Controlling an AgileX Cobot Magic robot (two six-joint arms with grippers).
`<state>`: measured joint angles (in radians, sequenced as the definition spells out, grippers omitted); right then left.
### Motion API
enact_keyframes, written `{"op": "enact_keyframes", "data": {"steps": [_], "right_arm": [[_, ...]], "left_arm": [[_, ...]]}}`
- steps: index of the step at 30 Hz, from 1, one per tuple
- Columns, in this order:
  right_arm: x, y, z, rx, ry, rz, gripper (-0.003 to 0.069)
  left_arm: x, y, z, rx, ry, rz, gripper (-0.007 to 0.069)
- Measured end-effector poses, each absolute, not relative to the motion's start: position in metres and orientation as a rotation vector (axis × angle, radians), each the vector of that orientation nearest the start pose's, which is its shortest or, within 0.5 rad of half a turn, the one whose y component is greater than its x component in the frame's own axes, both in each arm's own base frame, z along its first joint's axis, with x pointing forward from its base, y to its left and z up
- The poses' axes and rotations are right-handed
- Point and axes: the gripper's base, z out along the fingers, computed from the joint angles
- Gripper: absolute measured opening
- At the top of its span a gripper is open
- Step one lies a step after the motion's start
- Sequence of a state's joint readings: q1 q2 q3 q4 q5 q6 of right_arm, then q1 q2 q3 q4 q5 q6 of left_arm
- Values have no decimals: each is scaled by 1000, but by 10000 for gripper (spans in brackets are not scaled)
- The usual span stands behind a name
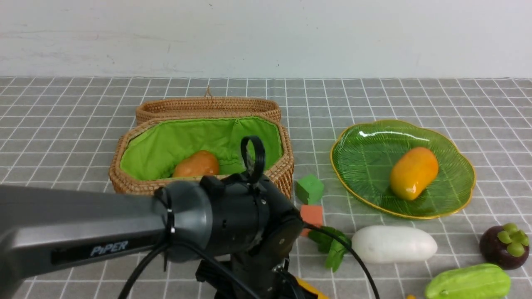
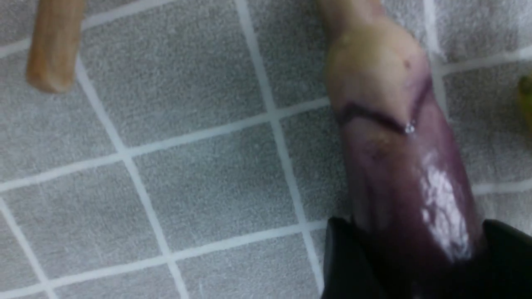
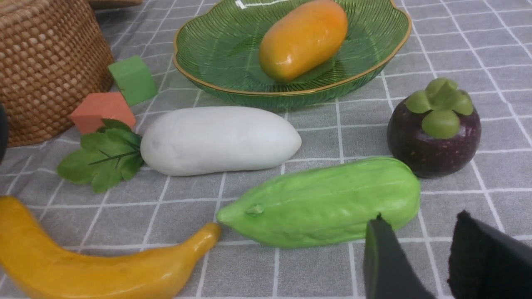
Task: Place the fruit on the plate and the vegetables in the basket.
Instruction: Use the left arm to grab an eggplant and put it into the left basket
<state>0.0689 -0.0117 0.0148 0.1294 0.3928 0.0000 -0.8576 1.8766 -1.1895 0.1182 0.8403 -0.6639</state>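
Two fingers (image 2: 345, 257) of the left gripper (image 2: 411, 232) pinch the eggplant (image 2: 399, 166) lying on the cloth (image 2: 187, 187). The right gripper (image 3: 419, 218), parted and empty, hovers at the near side of the gourd (image 3: 324, 203).

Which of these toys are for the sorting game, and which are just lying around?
For the job: brown wicker basket, green leaf-shaped glass plate, orange-yellow mango, orange-brown potato, white radish, ridged green gourd, dark purple mangosteen, yellow banana, purple eggplant.
Just lying about: small green cube, small orange cube.
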Motion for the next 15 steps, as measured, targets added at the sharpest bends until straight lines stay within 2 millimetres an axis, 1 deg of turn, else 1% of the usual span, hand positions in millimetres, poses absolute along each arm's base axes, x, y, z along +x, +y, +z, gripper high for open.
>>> {"op": "enact_keyframes", "data": {"steps": [2,4,6,7,8,9,10,12,14,15], "right_arm": [[51,8,174,14,1880,176,240],[51,8,174,14,1880,176,240],[51,8,174,14,1880,176,240],[51,8,174,14,1880,176,240],[51,8,174,14,1880,176,240],[51,8,174,14,1880,176,240],[51,8,174,14,1880,176,240],[51,8,174,14,1880,176,240],[51,8,174,14,1880,176,240],[51,8,174,14,1880,176,240]], "left_arm": [[234,-258,180,439,2950,-24,377],[232,-251,197,462,2930,-34,377],[230,-238,224,482,2891,-62,377],[230,-237,227,481,2883,-70,377],[233,-224,251,460,2841,-109,377],[236,-217,264,440,2814,-132,377],[242,-205,283,389,2764,-168,377],[257,-185,314,271,2663,-232,377],[265,-176,328,208,2605,-262,377],[283,-161,347,89,2502,-308,377]]}}
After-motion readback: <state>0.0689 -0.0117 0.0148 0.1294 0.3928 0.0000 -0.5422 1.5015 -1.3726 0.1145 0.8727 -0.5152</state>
